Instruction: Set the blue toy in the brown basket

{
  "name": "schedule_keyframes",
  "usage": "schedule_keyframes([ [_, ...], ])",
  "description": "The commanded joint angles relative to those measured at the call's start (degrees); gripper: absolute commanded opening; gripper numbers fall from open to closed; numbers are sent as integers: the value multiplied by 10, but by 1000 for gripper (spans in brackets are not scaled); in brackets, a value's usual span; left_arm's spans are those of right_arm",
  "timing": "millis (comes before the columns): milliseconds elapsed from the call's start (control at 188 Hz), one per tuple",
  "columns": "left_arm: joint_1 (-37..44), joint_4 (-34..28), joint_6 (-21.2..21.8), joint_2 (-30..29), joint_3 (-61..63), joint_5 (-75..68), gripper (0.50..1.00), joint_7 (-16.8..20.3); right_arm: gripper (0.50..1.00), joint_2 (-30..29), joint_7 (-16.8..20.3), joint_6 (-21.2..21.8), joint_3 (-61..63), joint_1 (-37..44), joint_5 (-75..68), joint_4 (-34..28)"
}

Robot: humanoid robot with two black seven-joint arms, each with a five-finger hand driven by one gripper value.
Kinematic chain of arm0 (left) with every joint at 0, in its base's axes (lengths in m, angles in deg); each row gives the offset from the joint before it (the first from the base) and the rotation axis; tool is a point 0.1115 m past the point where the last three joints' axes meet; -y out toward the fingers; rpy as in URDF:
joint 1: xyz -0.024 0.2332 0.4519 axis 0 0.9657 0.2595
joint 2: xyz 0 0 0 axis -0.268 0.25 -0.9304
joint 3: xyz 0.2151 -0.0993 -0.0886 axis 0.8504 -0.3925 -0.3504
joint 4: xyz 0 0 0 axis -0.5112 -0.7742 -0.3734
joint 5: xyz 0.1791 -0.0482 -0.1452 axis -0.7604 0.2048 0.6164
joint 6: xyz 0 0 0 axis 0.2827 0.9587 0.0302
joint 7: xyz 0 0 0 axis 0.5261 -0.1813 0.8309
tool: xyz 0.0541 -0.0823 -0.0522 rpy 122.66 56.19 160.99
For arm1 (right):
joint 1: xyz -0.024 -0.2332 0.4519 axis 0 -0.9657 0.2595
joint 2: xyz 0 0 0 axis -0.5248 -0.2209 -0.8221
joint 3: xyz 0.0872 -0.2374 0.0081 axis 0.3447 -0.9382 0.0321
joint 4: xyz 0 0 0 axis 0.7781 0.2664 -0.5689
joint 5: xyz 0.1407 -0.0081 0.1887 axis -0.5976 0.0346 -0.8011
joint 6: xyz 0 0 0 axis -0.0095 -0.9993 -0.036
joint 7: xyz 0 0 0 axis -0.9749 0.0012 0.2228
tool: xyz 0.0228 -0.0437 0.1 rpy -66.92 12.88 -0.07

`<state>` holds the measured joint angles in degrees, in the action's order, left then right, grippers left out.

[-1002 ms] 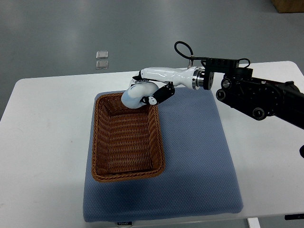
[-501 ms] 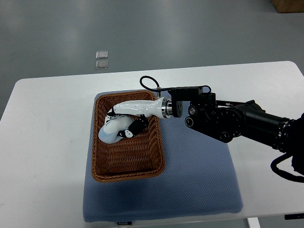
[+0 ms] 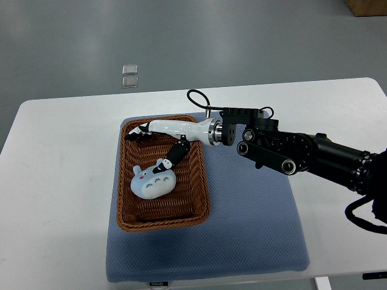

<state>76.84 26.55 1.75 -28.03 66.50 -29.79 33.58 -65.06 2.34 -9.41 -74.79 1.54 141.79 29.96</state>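
Blue plush toy (image 3: 153, 183) lies inside my brown wicker basket (image 3: 202, 184) on the grey-blue mat (image 3: 254, 211); right hand (image 3: 158, 136) hovers above it, fingers (image 3: 177, 153) spread, gripping nothing.

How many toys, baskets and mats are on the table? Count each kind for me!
Blue toy: 1
Brown basket: 1
Blue-grey mat: 1
Total: 3

A blue toy (image 3: 152, 182) lies inside a brown basket (image 3: 162, 221) on a blue mat (image 3: 254, 223) as the right hand (image 3: 160, 134) hovers above, fingers spread.
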Motion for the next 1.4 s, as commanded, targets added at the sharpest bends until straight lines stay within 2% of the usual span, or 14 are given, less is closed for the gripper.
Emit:
schedule_keyframes([
  [0, 0, 0, 0, 0, 0, 0, 1000, 0, 899, 18, 60, 51, 41, 1, -74, -1],
  [75, 0, 0, 0, 0, 0, 0, 1000, 0, 899, 25, 81, 75, 66, 3, -111, -1],
  [245, 0, -1, 0, 0, 0, 0, 1000, 1, 899, 49, 89, 85, 113, -1, -168, 0],
  [480, 0, 0, 0, 0, 0, 0, 1000, 1, 899, 75, 148, 77, 183, -43, -315, 5],
  [709, 0, 0, 0, 0, 0, 0, 1000, 0, 899, 77, 191, 61, 209, -89, -502, 71],
  [912, 0, 0, 0, 0, 0, 0, 1000, 0, 901, 75, 190, 47, 209, -100, -554, 133],
  [1194, 0, 0, 0, 0, 0, 0, 1000, 0, 915, 71, 161, 49, 211, -106, -556, 141],
  [1397, 0, 0, 0, 0, 0, 0, 1000, 1, 915, 70, 162, 47, 209, -110, -556, 139],
])
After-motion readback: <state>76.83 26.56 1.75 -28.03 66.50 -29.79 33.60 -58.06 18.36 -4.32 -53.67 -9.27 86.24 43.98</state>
